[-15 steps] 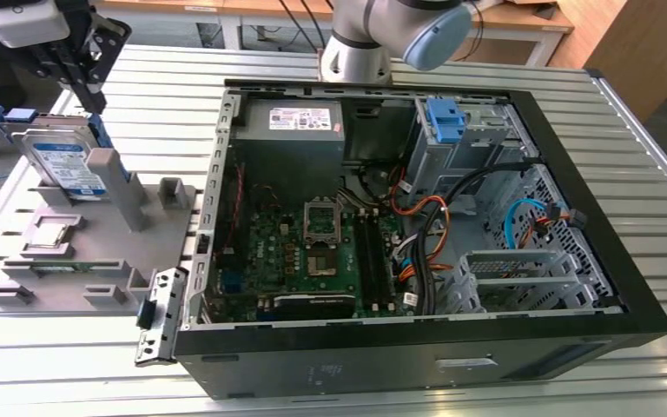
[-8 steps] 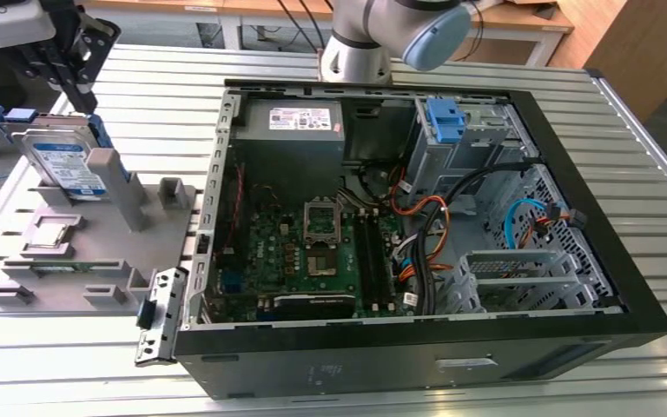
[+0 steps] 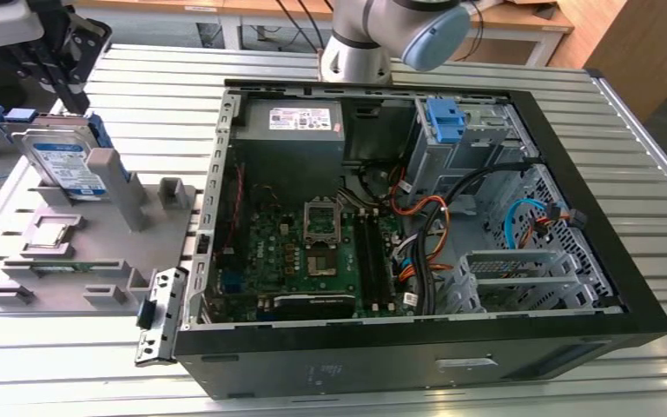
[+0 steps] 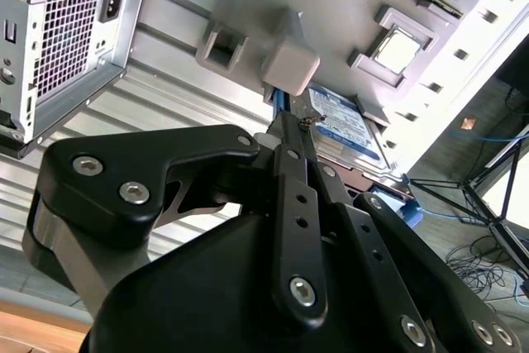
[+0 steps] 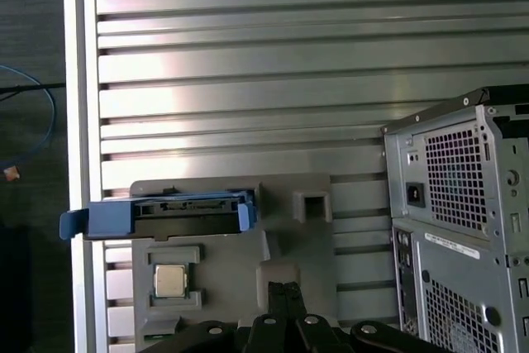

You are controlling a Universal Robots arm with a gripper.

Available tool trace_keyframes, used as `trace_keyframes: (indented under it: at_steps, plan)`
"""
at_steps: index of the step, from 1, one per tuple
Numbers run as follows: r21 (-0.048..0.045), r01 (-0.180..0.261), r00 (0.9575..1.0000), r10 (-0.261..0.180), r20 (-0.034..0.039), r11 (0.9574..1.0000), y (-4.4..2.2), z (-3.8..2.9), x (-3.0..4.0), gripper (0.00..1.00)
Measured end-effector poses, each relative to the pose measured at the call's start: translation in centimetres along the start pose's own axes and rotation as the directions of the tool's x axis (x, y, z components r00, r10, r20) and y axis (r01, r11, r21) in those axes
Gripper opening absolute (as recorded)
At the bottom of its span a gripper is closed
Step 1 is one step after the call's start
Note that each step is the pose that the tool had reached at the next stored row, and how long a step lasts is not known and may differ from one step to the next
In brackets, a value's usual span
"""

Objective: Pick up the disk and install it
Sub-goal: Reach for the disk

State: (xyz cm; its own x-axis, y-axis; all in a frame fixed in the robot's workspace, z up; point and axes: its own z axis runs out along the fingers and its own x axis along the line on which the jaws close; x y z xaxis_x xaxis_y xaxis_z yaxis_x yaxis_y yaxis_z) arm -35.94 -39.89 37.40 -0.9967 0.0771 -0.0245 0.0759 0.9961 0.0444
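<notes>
The claw (image 4: 291, 124), tips together and empty, hangs just above the upright disk (image 3: 65, 165). The holder (image 3: 125, 248) hides the disk's lower edge; the arm (image 3: 398, 35) is cropped.

The disk (image 3: 62, 161) stands up in the gray holder (image 3: 90, 252), with open air over its top edge. A gray post (image 3: 104, 174) stands just beside it. The computer case (image 3: 426, 343) walls off the exterior view's right.

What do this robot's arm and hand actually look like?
The arm is a smooth silver-grey tube with a round pale-blue cap on its joint. The hand is matte black, built of chunky hinged links and two slim bars, dotted with shiny silver screw heads.
</notes>
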Motion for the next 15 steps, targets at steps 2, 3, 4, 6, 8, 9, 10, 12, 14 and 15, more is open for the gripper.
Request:
trace_keyframes:
  at_steps: [2, 3, 4, 6, 8, 9, 10, 12, 14, 15]
  plan:
    - [0.0001, 0.0, 1.0, 0.0, -0.0001, 1.0, -0.02, 0.01, 0.25, 0.11]
    - [0.0001, 0.0, 1.0, 0.0, 0.0, 1.0, -0.03, 0.02, 0.37, 0.11]
    - [0.0, 0.0, 1.0, 0.0, 0.0, 1.0, -0.04, 0.03, 0.51, 0.11]
    - [0.0, 0.0, 1.0, 0.0, 0.0, 1.0, -0.06, 0.05, 0.79, 0.11]
    - [0.0, 0.0, 1.0, 0.0, 0.0, 1.0, -0.08, 0.07, 1.03, 0.11]
    - [-0.0001, -0.001, 1.0, 0.001, 0.0, 1.0, -0.07, 0.08, 1.09, 0.11]
    - [-0.0001, -0.001, 1.0, 0.001, 0.0, 1.0, -0.04, 0.1, 1.12, 0.11]
    - [-0.0001, -0.001, 1.0, 0.001, 0.0, 1.0, 0.05, 0.16, 1.18, 0.11]
    - [-0.0001, -0.001, 1.0, 0.001, 0.0002, 1.0, 0.14, 0.22, 1.26, 0.11]
    - [0.0, -0.002, 1.0, 0.002, -0.0001, 1.0, 0.18, 0.22, 1.31, 0.11]
